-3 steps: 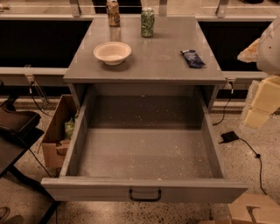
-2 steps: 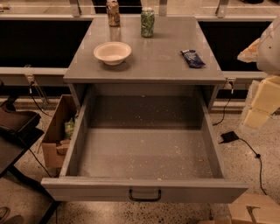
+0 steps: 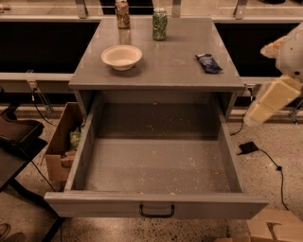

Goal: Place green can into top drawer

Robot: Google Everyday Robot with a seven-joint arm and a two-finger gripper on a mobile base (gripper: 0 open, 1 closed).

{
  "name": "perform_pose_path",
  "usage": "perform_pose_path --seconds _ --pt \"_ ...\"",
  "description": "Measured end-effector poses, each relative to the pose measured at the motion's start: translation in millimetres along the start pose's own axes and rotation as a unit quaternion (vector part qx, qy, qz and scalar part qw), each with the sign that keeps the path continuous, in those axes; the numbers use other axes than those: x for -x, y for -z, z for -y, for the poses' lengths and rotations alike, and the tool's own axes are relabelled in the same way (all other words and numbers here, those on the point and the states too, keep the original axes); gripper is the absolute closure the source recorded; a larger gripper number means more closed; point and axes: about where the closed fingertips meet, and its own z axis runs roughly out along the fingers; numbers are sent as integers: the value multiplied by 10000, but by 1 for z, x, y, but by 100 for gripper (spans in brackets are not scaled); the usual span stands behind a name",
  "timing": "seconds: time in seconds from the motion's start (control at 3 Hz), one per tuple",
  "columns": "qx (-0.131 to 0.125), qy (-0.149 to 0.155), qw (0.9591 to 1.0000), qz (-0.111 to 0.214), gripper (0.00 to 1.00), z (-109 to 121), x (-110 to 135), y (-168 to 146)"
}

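Observation:
The green can (image 3: 159,24) stands upright at the back of the grey cabinet top (image 3: 170,66), right of centre. The top drawer (image 3: 156,203) is pulled fully open below it, and its speckled floor holds nothing. My arm shows as pale links at the right edge, and my gripper (image 3: 273,47) hangs there to the right of the cabinet. It is well away from the can and higher than the cabinet top.
A brown-orange can (image 3: 122,13) stands left of the green can. A white bowl (image 3: 121,56) and a dark blue packet (image 3: 209,63) lie on the cabinet top. A cardboard box (image 3: 61,146) sits left of the drawer, and a black plug with its cable (image 3: 248,148) lies on the floor to the right.

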Motion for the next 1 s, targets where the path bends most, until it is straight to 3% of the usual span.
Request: perform_pose_path --seconds 0.33,0.67,1.0 --pt "-711 -191 9926 963 0 72 21 -25" --pt "-1264 -299 9749 1807 0 138 53 -28" --pt "-1340 -576 9531 2652 0 186 99 -40"
